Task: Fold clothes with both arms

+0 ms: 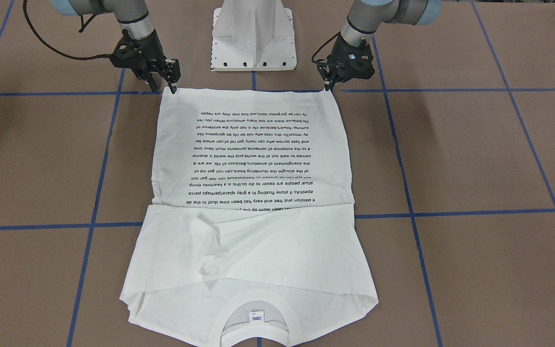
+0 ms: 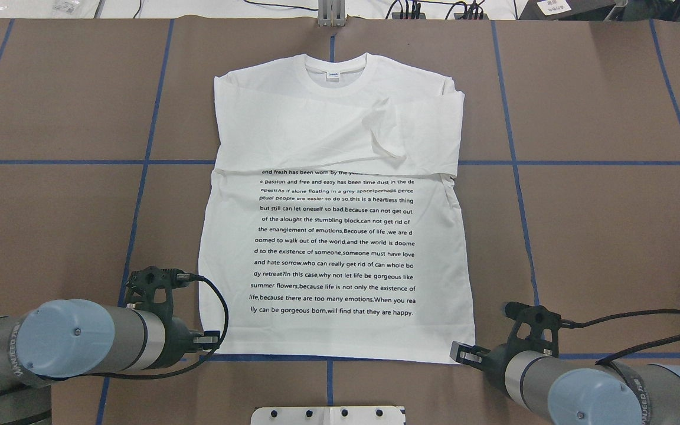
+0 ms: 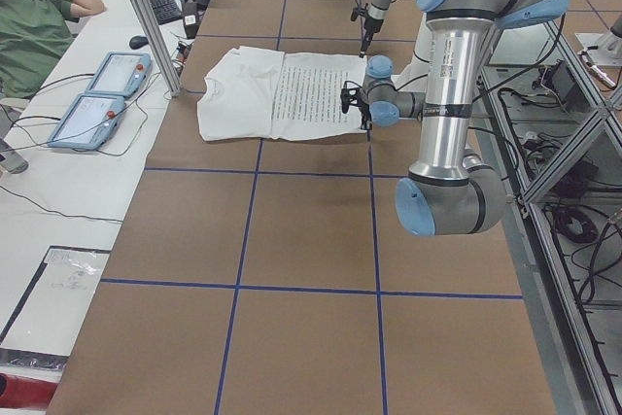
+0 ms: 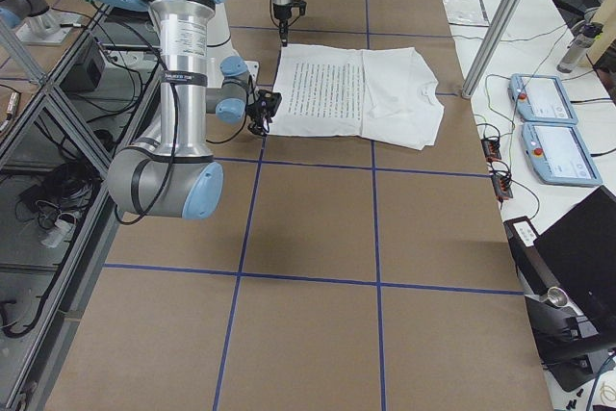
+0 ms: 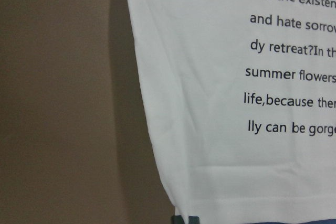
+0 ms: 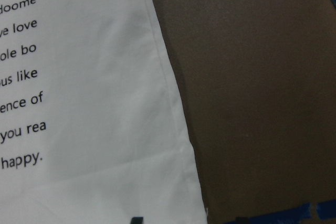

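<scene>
The white shirt [image 2: 340, 236] lies flat on the brown table, black text side up, with its collar [image 2: 334, 74] at the far edge and the sleeves folded across the chest. My left gripper [image 2: 209, 343] stands at the near hem corner on its side. In the left wrist view its fingertips [image 5: 187, 220] sit close together on that corner, shut on the shirt. My right gripper [image 2: 461, 353] is at the other near hem corner, open. One of its fingertips [image 6: 136, 220] is over the cloth and the other over the table. The hem still lies flat.
The white metal pedestal base [image 1: 253, 38] stands between the two arms, just behind the hem. Blue tape lines [image 2: 511, 162] grid the table. In the exterior left view a seated person [image 3: 29, 26] and two tablets [image 3: 97, 94] are beyond the table's far side.
</scene>
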You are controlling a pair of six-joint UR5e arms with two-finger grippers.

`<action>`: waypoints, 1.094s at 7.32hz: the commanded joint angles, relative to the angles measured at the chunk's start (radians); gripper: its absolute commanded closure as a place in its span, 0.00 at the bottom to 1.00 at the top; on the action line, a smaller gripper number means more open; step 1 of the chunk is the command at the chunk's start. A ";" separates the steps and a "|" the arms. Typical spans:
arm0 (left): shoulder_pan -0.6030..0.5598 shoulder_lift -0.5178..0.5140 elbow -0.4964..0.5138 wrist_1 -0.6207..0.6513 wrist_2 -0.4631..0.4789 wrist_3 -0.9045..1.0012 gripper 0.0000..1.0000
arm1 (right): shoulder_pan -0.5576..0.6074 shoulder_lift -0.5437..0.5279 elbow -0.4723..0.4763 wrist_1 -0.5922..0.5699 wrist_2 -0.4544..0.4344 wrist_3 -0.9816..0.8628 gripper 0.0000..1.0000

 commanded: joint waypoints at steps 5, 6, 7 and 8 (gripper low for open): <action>0.000 0.000 -0.001 0.000 0.000 0.000 1.00 | -0.001 0.076 -0.003 -0.106 -0.009 0.014 0.82; 0.000 -0.002 -0.001 0.000 0.000 0.000 1.00 | -0.001 0.069 -0.003 -0.106 -0.008 0.012 1.00; 0.000 -0.006 -0.001 0.000 0.000 0.000 1.00 | -0.001 0.063 -0.003 -0.107 -0.007 0.012 1.00; -0.002 -0.011 -0.001 0.000 0.000 0.000 1.00 | 0.005 0.061 0.003 -0.110 -0.004 0.011 1.00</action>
